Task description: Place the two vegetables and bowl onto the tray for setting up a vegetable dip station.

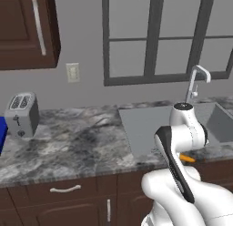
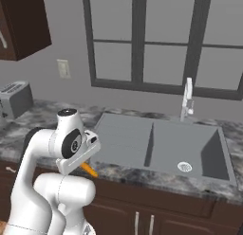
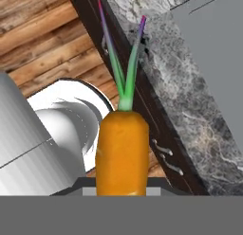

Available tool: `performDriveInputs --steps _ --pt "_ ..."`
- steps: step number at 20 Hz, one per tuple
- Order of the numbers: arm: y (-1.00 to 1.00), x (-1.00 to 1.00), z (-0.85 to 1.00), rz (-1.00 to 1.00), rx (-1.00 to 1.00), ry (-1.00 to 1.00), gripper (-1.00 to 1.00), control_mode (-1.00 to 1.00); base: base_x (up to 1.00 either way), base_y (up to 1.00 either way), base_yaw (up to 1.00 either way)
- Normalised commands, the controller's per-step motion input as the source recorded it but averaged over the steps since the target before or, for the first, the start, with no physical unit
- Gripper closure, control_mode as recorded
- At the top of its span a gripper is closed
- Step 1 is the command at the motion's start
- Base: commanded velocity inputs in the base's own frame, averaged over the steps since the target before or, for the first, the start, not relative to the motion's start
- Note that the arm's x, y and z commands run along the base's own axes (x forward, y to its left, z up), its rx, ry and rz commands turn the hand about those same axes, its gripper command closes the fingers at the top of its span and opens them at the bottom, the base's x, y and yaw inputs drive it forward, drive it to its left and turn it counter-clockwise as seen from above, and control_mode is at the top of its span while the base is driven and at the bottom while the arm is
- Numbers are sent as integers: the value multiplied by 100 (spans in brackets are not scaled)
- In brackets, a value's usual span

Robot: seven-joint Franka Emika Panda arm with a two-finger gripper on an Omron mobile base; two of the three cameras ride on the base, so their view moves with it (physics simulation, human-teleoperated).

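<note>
holding the carrot (image 3: 122, 151) in the gripper (image 3: 121, 189).

The grey-veined marble tabletop (image 1: 77, 147) runs along the wall beneath the window, over dark wood cabinets. A silver two-slot toaster (image 1: 21, 115) stands on it near its left end, and just left of the toaster a bright blue tray (image 1: 2, 134) shows at the picture's edge. To the right, a grey sink (image 2: 161, 141) with a chrome faucet (image 2: 187, 102) is set into the tabletop
</note>
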Motion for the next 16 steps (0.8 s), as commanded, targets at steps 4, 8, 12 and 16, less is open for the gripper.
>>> performDriveInputs --steps 4,8,12,16 --pt "0 0 0 0 0 0 100 100 2 71 -3" --pt "0 0 0 0 0 0 100 100 1 72 -1" --pt "0 0 0 0 0 0 100 100 1 74 0" --pt "0 0 0 0 0 0 100 100 1 73 0"
